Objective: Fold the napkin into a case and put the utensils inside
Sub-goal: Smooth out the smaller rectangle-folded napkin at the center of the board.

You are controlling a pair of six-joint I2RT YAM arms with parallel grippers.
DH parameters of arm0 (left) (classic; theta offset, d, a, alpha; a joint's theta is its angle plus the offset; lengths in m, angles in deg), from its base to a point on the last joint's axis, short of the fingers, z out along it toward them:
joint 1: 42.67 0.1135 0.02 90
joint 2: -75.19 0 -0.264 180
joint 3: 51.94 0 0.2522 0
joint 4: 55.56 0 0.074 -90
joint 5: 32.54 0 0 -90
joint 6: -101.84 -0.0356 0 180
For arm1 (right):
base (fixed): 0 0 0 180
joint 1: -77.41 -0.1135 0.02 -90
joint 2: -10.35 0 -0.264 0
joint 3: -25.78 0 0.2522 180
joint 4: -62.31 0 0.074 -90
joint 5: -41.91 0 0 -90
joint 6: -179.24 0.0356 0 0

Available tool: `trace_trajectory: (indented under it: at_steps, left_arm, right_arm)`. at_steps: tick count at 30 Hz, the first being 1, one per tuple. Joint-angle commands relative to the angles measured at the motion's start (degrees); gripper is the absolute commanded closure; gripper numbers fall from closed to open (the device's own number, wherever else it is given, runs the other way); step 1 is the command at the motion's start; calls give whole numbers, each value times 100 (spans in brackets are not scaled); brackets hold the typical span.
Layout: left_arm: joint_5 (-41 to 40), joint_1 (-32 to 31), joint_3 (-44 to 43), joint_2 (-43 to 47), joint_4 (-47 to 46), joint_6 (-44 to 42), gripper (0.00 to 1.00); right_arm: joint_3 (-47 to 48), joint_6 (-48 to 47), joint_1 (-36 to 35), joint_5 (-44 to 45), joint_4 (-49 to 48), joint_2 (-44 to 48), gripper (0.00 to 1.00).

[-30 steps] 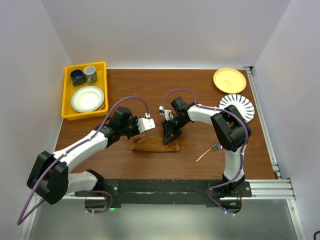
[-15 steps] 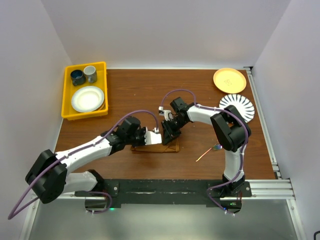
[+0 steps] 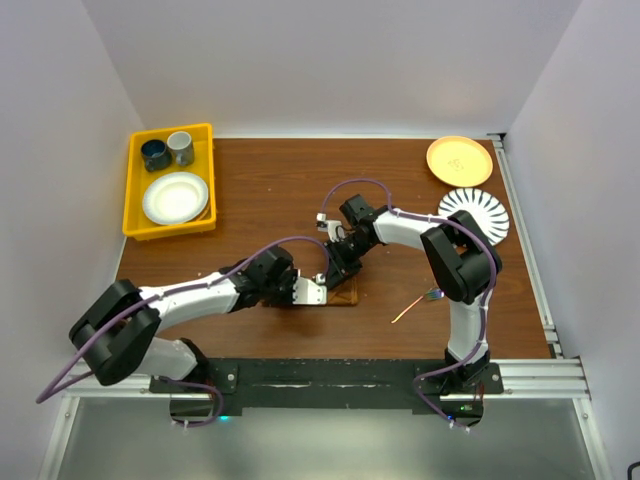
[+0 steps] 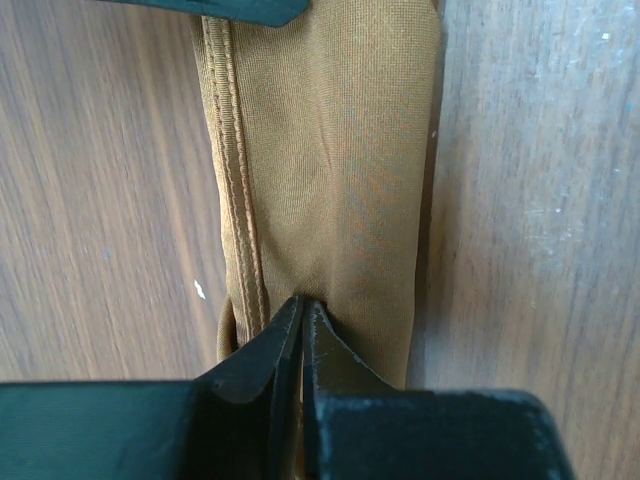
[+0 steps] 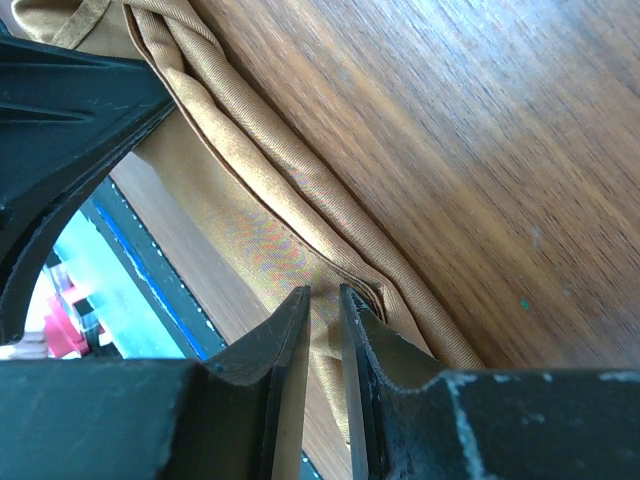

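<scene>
Both arms' fingers (image 4: pixel 250 365) are at the napkin (image 4: pixel 330 150).

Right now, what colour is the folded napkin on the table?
The napkin is plain rust-brown, no pattern; the left wrist view shows it best.

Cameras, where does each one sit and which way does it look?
Top external: high behind the arms, looking down at the table; both arms show, left claw and right claw at the napkin.
Left wrist: on the left arm, facing down along its pinched claw at the napkin.
Right wrist: on the right arm, facing its claw on the folded napkin.
Shared: all three see the napkin.
</scene>
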Motion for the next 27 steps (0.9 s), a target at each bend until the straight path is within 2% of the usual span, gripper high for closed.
trace_trajectory:
  at_steps: [1, 5, 12, 20, 27]
  left_arm:
    - [272, -25, -244, 520, 470, 141, 89]
    - [378, 107, -587, 1285, 637, 528, 85]
    - [457, 1047, -720, 1006, 1006, 494, 89]
    - [808, 1074, -396, 733, 1147, 318, 93]
    - [669, 986, 106, 347, 822, 238, 94]
  right_arm:
    - [-4, -239, -87, 518, 35, -22, 76]
    - [23, -248, -131, 518, 26, -4, 75]
    - [23, -283, -166, 544, 35, 5, 75]
    - [75, -257, -166, 562, 70, -31, 75]
    - [93, -274, -158, 483, 87, -57, 73]
